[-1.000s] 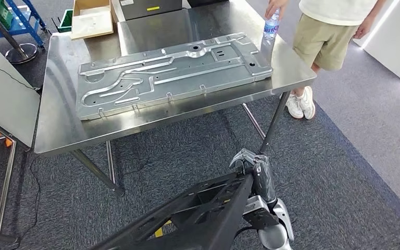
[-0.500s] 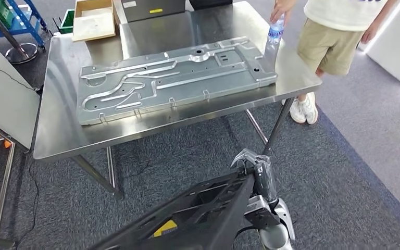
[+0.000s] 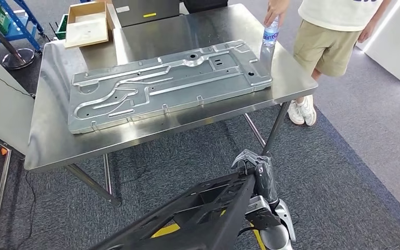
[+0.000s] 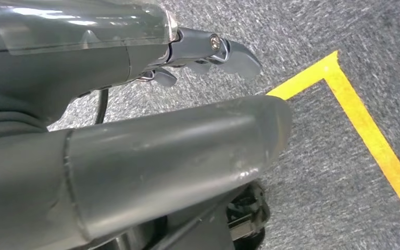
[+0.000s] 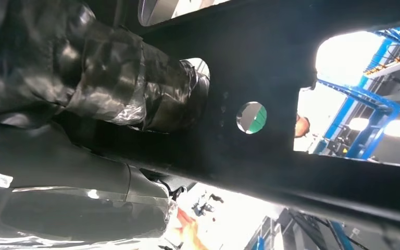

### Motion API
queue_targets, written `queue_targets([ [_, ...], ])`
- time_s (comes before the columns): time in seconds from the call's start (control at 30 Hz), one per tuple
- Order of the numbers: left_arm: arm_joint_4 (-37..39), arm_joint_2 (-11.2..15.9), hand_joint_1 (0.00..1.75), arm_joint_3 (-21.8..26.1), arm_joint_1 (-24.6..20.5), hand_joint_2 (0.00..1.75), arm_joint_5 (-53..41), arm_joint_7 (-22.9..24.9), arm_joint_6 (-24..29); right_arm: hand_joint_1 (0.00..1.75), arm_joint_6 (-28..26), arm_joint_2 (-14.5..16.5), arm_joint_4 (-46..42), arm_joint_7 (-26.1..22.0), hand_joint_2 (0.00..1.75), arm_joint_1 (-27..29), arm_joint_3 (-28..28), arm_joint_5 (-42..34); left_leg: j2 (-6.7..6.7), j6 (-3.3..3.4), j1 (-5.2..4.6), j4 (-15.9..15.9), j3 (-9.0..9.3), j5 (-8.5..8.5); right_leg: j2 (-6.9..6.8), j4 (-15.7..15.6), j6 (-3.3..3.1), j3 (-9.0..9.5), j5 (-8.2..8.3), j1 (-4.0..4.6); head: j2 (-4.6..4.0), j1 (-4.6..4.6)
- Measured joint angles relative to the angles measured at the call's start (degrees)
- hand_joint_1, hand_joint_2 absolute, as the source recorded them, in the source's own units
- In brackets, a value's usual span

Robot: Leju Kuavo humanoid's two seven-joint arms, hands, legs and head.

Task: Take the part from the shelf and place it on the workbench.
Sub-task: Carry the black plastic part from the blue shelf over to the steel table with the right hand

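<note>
A long black openwork frame part (image 3: 198, 211) lies across the bottom of the head view, over the carpet and short of the workbench (image 3: 52, 151). My right hand (image 3: 255, 169) grips its right end, fingers wrapped over the top edge. In the right wrist view the dark fingers (image 5: 135, 78) curl round the black part (image 5: 291, 78), which has a round hole in it. My left hand (image 4: 135, 120) hangs over the grey carpet, thumb and fingers (image 4: 229, 52) apart with bare floor between them.
A large stamped metal plate (image 3: 166, 83) covers part of the steel workbench; a bare strip runs along its near edge. A person (image 3: 328, 36) stands at the far right corner, hand on a water bottle (image 3: 270, 36). A cardboard box (image 3: 86, 23) sits at the back left. Yellow floor tape (image 4: 364, 130) crosses the carpet.
The whole view has shifted a little, so the camera has moved. The black part stays in my right hand's grip at the same spot in the picture.
</note>
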Motion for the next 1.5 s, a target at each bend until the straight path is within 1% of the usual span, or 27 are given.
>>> queue_targets([
  [0.13,0.0,-0.1,0.0,0.0,0.1,0.0,0.0,-0.1,0.0,1.75,0.0,0.0,-0.2,0.0,0.0,0.0,0.0,0.0,-0.01,0.61,0.34,-2.7,1.58,0.36,-0.13,0.7,1.21,-0.01,-0.83,0.11,0.0,0.01],
  [0.2,0.0,-0.1,0.0,0.0,0.0,0.0,0.0,-0.1,0.0,1.75,0.0,0.0,-0.3,0.0,0.0,0.0,-0.1,-0.1,0.14,0.84,0.56,-3.5,2.46,0.41,-0.19,6.0,1.5,-2.56,-3.43,0.04,0.0,0.02],
  [0.27,0.0,-0.1,0.0,0.0,0.0,0.0,0.0,-0.1,0.0,1.75,0.0,-0.1,-0.3,0.0,0.0,0.2,-0.4,-0.2,0.16,0.94,0.57,-3.4,2.81,-0.03,-0.19,12.7,1.86,-6.58,-5.73,-0.16,0.0,0.02],
  [0.3,0.0,-0.1,0.0,0.0,0.0,0.0,0.0,-0.1,0.0,1.75,0.0,-0.1,-0.3,0.0,0.0,0.3,-0.5,-0.2,0.13,0.89,0.58,-3.3,3.02,-0.35,-0.21,14.1,2.07,-7.82,-5.45,-0.29,0.0,0.02],
  [0.33,0.0,-0.1,0.0,0.0,0.1,0.0,0.0,-0.1,0.0,1.75,0.0,-0.1,-0.3,0.0,0.0,0.4,-0.6,-0.2,0.08,0.78,0.62,-3.1,3.28,-0.72,-0.24,13.5,2.27,-8.03,-4.01,-0.44,0.0,0.02],
  [0.4,0.0,-0.2,0.0,0.0,0.1,0.0,0.0,-0.1,0.0,1.75,0.0,-0.1,-0.3,0.0,0.0,0.4,-0.7,-0.3,-0.06,0.32,0.78,-2.3,3.82,-1.84,-0.36,7.2,2.58,-5.75,0.55,-0.77,0.0,0.02],
  [0.43,0.0,-0.2,0.0,0.0,0.1,0.0,0.0,-0.1,0.0,1.75,0.0,-0.1,-0.3,-0.1,0.0,0.4,-0.8,-0.3,-0.13,-0.07,0.72,-1.7,3.89,-2.49,-0.41,4.0,2.6,-4.46,1.91,-0.82,0.0,0.02],
  [0.47,0.0,-0.2,0.0,0.0,0.0,0.0,0.0,0.0,0.1,1.75,0.0,-0.1,-0.3,-0.1,0.0,0.4,-0.8,-0.3,-0.18,-0.46,0.66,-1.2,3.84,-3.01,-0.39,2.1,2.39,-3.64,2.47,-0.79,0.0,0.01],
  [0.5,0.0,-0.2,0.0,0.0,0.0,0.0,0.0,0.0,0.1,1.75,0.0,-0.1,-0.2,-0.1,0.0,0.5,-0.9,-0.4,-0.2,-0.86,0.55,-0.9,3.7,-3.4,-0.32,1.4,2.05,-3.4,2.16,-0.68,0.0,-0.02],
  [0.63,0.0,-0.2,0.0,0.0,-0.1,0.0,-0.1,0.0,0.2,1.75,0.0,-0.1,-0.3,-0.2,0.0,0.5,-1.1,-0.4,-0.1,-1.84,0.67,0.4,3.52,-4.65,-0.11,1.3,0.47,-3.16,1.51,-0.67,0.0,-0.07],
  [0.7,0.0,-0.2,0.0,0.0,-0.1,0.0,-0.1,0.0,0.2,1.75,0.1,0.0,-0.4,-0.3,0.0,0.5,-1.1,-0.5,-0.04,-2.4,0.85,5.7,0.92,-7.12,-0.26,1.1,-0.14,-2.65,1.17,-0.76,0.0,-0.07],
  [0.77,0.0,-0.2,0.0,0.0,-0.1,0.0,-0.1,0.0,0.2,1.75,0.1,0.1,-0.4,-0.3,0.0,0.4,-1.2,-0.5,-0.03,-2.75,1.01,13.4,-3.57,-9.73,-0.33,1.1,-0.45,-2.3,0.78,-0.6,0.0,-0.08],
  [0.8,0.0,-0.2,0.0,0.0,0.0,0.0,-0.1,0.0,0.2,1.75,0.1,0.1,-0.4,-0.4,0.0,0.5,-1.2,-0.5,-0.03,-2.75,1.06,15.7,-5.24,-9.83,-0.26,1.1,-0.5,-2.07,0.57,-0.51,0.0,-0.08],
  [0.83,0.0,-0.2,0.0,0.0,0.1,0.0,-0.1,0.0,0.2,1.75,0.2,0.1,-0.3,-0.4,0.0,0.5,-1.2,-0.5,-0.03,-2.64,1.07,16.0,-5.98,-8.8,-0.17,1.1,-0.52,-1.75,0.34,-0.42,0.0,-0.08],
  [0.87,0.0,-0.2,0.0,0.0,0.1,0.0,-0.1,0.0,0.2,1.75,0.2,0.1,-0.3,-0.4,0.0,0.5,-1.2,-0.5,-0.04,-2.38,1.04,14.0,-5.63,-6.62,-0.08,1.1,-0.5,-1.31,0.07,-0.34,0.0,-0.08],
  [0.93,0.0,-0.1,0.0,0.0,0.0,0.0,-0.1,0.0,0.2,1.75,0.2,0.1,-0.3,-0.4,0.0,0.5,-1.2,-0.5,-0.04,-1.46,0.78,6.8,-3.04,-1.63,0.01,1.0,-0.41,-0.37,-0.51,-0.23,0.0,-0.07],
  [0.97,0.0,-0.1,0.0,0.0,0.0,0.0,-0.1,0.0,0.2,1.75,0.3,0.2,-0.3,-0.4,0.0,0.4,-1.3,-0.5,-0.04,-0.91,0.51,3.8,-1.8,-0.24,0.06,1.0,-0.22,-0.1,-0.72,-0.2,0.0,-0.08],
  [1.07,0.0,0.0,0.0,0.0,-0.1,0.0,-0.2,0.0,0.2,1.75,0.3,0.2,-0.3,-0.5,0.0,0.3,-1.3,-0.5,-0.04,0.18,-0.1,0.4,-0.31,-0.44,0.03,0.4,0.76,0.01,-0.83,-0.28,0.0,-0.08],
  [1.13,0.0,0.0,0.0,0.0,0.0,0.0,-0.2,0.0,0.2,1.75,0.3,0.2,-0.4,-0.5,0.0,0.2,-1.4,-0.5,-0.01,0.35,0.31,-1.3,0.72,-0.26,-0.18,0.6,1.34,0.19,-1.14,-0.19,0.0,-0.06],
  [1.17,0.0,-0.1,0.0,0.0,0.0,0.0,-0.2,0.0,0.2,1.75,0.3,0.2,-0.4,-0.5,0.0,0.1,-1.4,-0.5,0.04,0.48,0.53,-2.1,1.35,-0.09,-0.23,1.9,1.52,-0.33,-1.89,-0.11,0.0,-0.04],
  [1.2,0.0,-0.1,0.0,0.0,0.0,0.0,-0.2,0.0,0.2,1.75,0.3,0.2,-0.4,-0.5,0.0,0.0,-1.4,-0.5,0.1,0.58,0.72,-2.6,1.9,-0.02,-0.27,4.6,1.65,-1.61,-3.11,-0.1,0.0,-0.02],
  [1.27,0.0,-0.1,0.0,0.1,-0.1,0.0,-0.2,0.0,0.2,1.75,0.3,0.2,-0.4,-0.5,0.0,-0.1,-1.5,-0.5,0.15,0.81,0.65,-2.7,2.37,-0.38,-0.27,11.6,1.91,-5.76,-5.77,-0.15,0.0,0.0],
  [1.3,0.0,-0.1,0.0,0.1,-0.1,0.0,-0.2,0.0,0.2,1.75,0.3,0.2,-0.3,-0.5,0.0,0.0,-1.6,-0.5,0.14,0.8,0.64,-2.7,2.58,-0.64,-0.28,14.1,2.08,-7.53,-6.15,-0.22,0.0,0.0],
  [1.33,0.0,-0.2,0.0,0.1,-0.1,0.0,-0.2,0.0,0.2,1.75,0.3,0.2,-0.3,-0.5,0.0,0.1,-1.6,-0.5,0.1,0.74,0.65,-2.5,2.83,-0.95,-0.29,14.7,2.25,-8.42,-5.36,-0.31,0.0,0.0],
  [1.37,0.0,-0.2,0.0,0.1,0.0,0.0,-0.2,0.0,0.2,1.75,0.3,0.2,-0.3,-0.5,0.0,0.1,-1.6,-0.5,0.05,0.61,0.71,-2.3,3.14,-1.35,-0.32,13.2,2.4,-8.21,-3.47,-0.45,0.0,0.01],
  [1.43,0.0,-0.2,0.0,0.1,0.0,0.0,-0.2,0.0,0.1,1.75,0.3,0.2,-0.3,-0.5,0.0,0.0,-1.6,-0.5,-0.08,0.01,0.79,-1.6,3.69,-2.44,-0.43,6.5,2.62,-5.66,0.96,-0.73,0.0,0.02],
  [1.5,0.0,-0.3,0.0,0.1,-0.1,0.0,-0.2,0.0,0.1,1.75,0.3,0.2,-0.2,-0.5,0.0,0.0,-1.6,-0.5,-0.16,-0.77,0.66,-0.7,3.69,-3.51,-0.39,2.2,2.23,-3.85,2.33,-0.71,0.0,-0.02],
])
